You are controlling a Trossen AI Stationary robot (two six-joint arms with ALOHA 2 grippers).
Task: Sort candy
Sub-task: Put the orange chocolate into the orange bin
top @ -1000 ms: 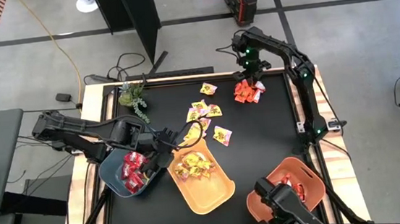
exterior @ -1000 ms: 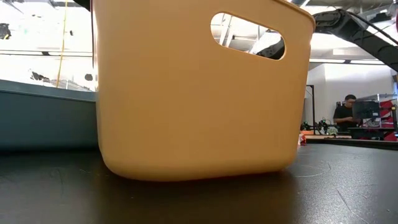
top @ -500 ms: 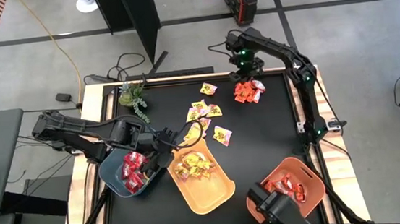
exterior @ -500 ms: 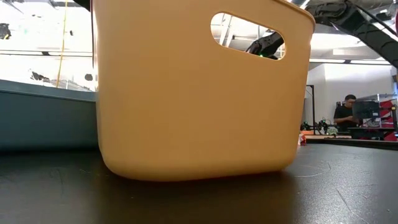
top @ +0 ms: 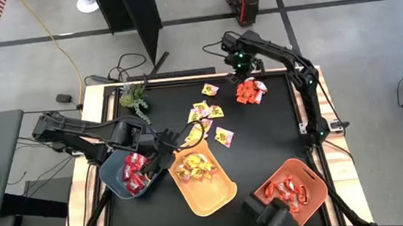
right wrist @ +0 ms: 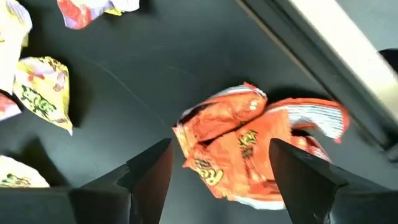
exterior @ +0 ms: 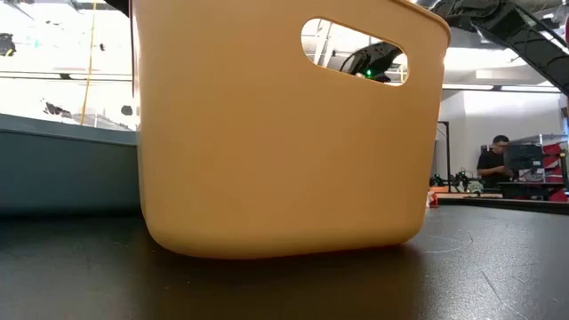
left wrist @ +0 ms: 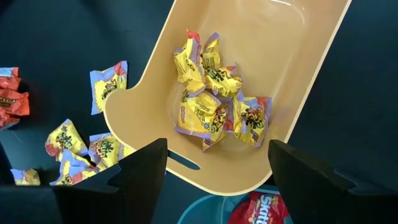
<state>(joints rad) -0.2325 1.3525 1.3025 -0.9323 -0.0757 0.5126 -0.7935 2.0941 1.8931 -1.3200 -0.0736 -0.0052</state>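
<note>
Candy sorting, partly complete. The yellow bin [top: 206, 177] at the table's centre front serves as landmark. It already holds a cluster of yellow wrapped candies [left wrist: 214, 106]. The blue-grey bin [top: 123, 177], touching its left side, holds deep red candies [top: 133, 170]; the orange bin [top: 296, 189], to its right near the front edge, holds orange-red candies [top: 285, 188].

Still unsorted: several loose yellow candies [top: 207, 112] on the black table [top: 262, 137] just behind the yellow bin, one more yellow candy [top: 210, 89] farther back, and a small heap of orange-red packets [right wrist: 249, 146] well behind and to the right of it, near the far edge. No loose deep red candy is visible.

The left gripper [left wrist: 214, 165] hangs over the seam between the yellow and blue-grey bins, fingers spread and empty. The right gripper [right wrist: 217, 165] hovers at the orange-red heap, fingers apart on either side of the packets without pinching them. By this evidence, roughly half the work remains, the orange-red heap likely next.
</note>
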